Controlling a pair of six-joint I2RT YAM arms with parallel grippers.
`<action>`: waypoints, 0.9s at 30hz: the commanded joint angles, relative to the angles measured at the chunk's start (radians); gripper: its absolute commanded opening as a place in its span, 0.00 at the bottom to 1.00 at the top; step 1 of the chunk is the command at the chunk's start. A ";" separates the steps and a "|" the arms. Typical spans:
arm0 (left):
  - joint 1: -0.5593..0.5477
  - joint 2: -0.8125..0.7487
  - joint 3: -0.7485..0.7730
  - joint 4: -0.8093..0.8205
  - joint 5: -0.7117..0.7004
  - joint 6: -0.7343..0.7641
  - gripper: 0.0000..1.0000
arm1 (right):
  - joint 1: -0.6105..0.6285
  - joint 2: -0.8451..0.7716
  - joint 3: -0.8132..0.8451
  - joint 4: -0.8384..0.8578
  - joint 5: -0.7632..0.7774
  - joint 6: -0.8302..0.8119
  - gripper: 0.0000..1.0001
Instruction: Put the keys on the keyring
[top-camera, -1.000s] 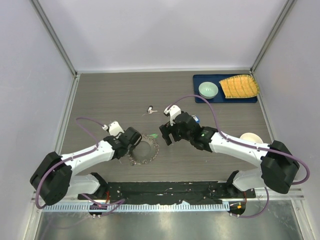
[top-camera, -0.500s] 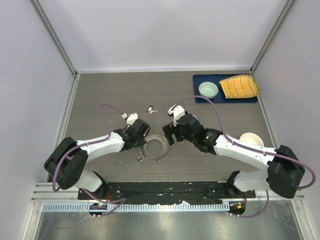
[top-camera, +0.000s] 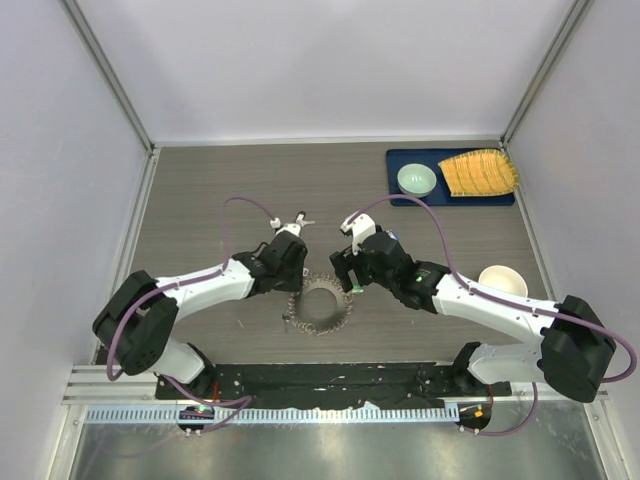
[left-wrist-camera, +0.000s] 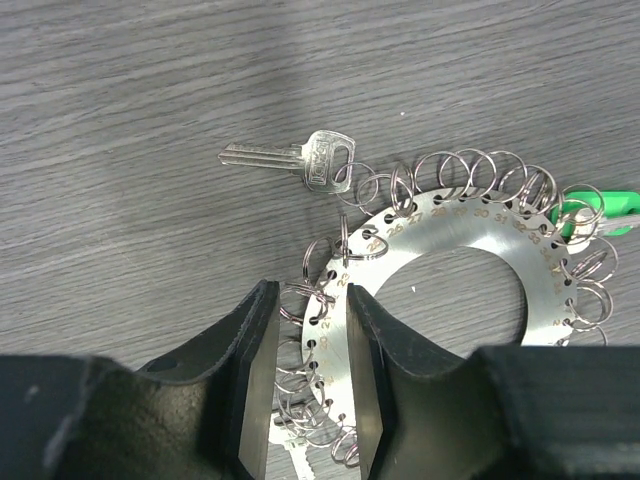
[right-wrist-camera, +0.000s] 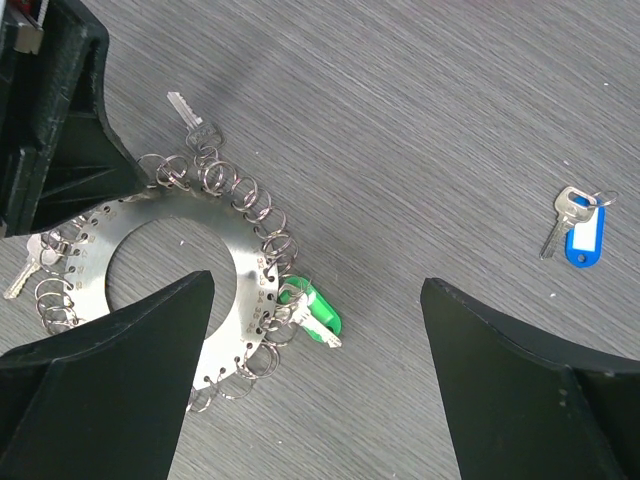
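The left gripper (left-wrist-camera: 312, 400) and right gripper (right-wrist-camera: 315, 285) block both sides of the keyring (left-wrist-camera: 450, 235). The far tabletop (top-camera: 220, 190) gives free passage.

keyring (left-wrist-camera: 470, 232): flat, rim full of sm. rings | green key (right-wrist-camera: 312, 312): at its rim | blue key (right-wrist-camera: 580, 240): well apart

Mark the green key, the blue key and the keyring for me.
green key (right-wrist-camera: 314, 312): right wrist view, on its green plastic head.
blue key (right-wrist-camera: 583, 243): right wrist view, on its blue plastic part.
keyring (left-wrist-camera: 470, 232): left wrist view, on the flat numbered metal band, upper side.
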 joint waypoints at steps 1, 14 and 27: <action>-0.008 -0.068 -0.007 0.011 0.000 -0.004 0.36 | 0.004 -0.030 0.000 0.030 0.025 0.003 0.92; -0.078 -0.030 0.016 -0.052 -0.141 -0.149 0.26 | 0.002 -0.015 0.001 0.033 0.022 -0.005 0.91; -0.097 0.067 0.040 -0.026 -0.152 -0.212 0.22 | 0.001 -0.022 -0.013 0.035 0.034 -0.003 0.91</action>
